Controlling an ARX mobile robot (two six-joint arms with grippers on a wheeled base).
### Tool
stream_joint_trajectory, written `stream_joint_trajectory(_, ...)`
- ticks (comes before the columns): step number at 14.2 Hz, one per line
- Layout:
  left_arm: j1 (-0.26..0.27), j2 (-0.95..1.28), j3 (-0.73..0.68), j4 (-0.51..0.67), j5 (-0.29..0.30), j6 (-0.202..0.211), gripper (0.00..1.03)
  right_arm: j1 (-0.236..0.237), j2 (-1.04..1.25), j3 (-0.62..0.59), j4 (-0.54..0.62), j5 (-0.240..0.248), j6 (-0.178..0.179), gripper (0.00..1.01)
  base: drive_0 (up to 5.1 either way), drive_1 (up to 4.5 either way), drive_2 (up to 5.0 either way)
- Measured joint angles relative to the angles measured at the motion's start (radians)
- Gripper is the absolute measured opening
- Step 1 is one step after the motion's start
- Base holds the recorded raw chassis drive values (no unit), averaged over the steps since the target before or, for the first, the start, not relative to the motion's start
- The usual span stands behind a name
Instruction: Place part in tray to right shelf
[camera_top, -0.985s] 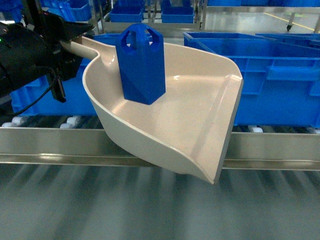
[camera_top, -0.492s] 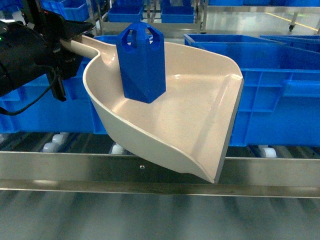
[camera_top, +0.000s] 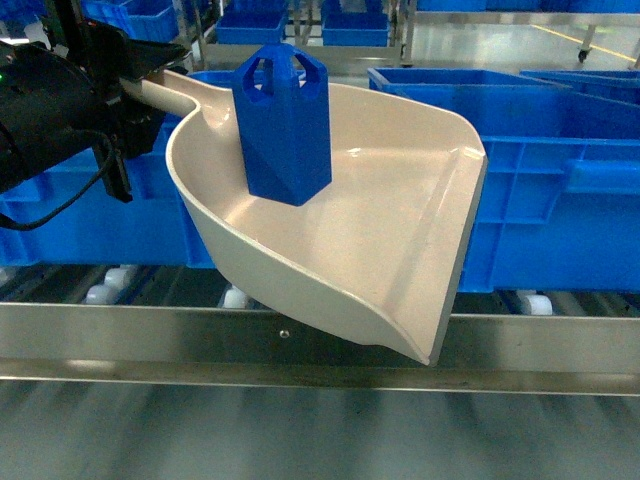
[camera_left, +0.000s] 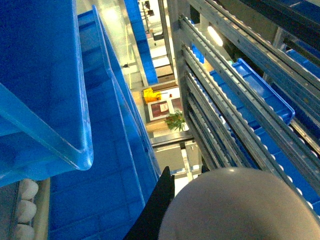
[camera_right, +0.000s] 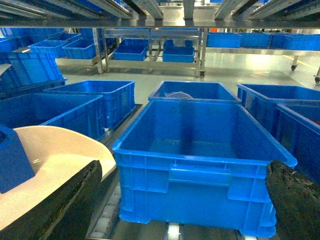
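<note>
In the head view the beige tray hangs tilted, its flat lip low at the right, above the right shelf's steel front rail. The blue part stands upright inside it near the handle end. My left gripper is shut on the tray's handle at the upper left; the left wrist view shows one black finger beside the rounded beige tray. My right gripper stands open, with only a large blue crate behind the gap. The tray and part sit at its left.
White rollers run behind the rail. Large blue crates stand on the shelf to the right of the tray and behind it, with another at the left. More racks and crates fill the background.
Since a second ago the shelf rail has dropped lower in the head view and the crates loom larger. Tray, part and left gripper keep their places. Nothing differs over the last half second.
</note>
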Motion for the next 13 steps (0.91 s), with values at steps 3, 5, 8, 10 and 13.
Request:
stream_joint_trajectory(3, 0.0, 0.0, 0.0, 0.0, 0.0, 0.0, 0.12, 0.0, 0.0, 0.0, 0.0, 0.0, 0.0, 0.98, 0.0, 0.0, 0.0)
stream_joint_trajectory(5, 0.0, 0.0, 0.0, 0.0, 0.0, 0.0, 0.12, 0.0, 0.0, 0.0, 0.0, 0.0, 0.0, 0.98, 0.0, 0.0, 0.0)
stream_joint_trajectory(8, 0.0, 0.0, 0.0, 0.0, 0.0, 0.0, 0.12, 0.0, 0.0, 0.0, 0.0, 0.0, 0.0, 0.98, 0.0, 0.0, 0.0)
stream_joint_trajectory(10, 0.0, 0.0, 0.0, 0.0, 0.0, 0.0, 0.12, 0.0, 0.0, 0.0, 0.0, 0.0, 0.0, 0.98, 0.0, 0.0, 0.0)
stream_joint_trajectory(13, 0.0, 0.0, 0.0, 0.0, 0.0, 0.0, 0.12, 0.0, 0.0, 0.0, 0.0, 0.0, 0.0, 0.98, 0.0, 0.0, 0.0)
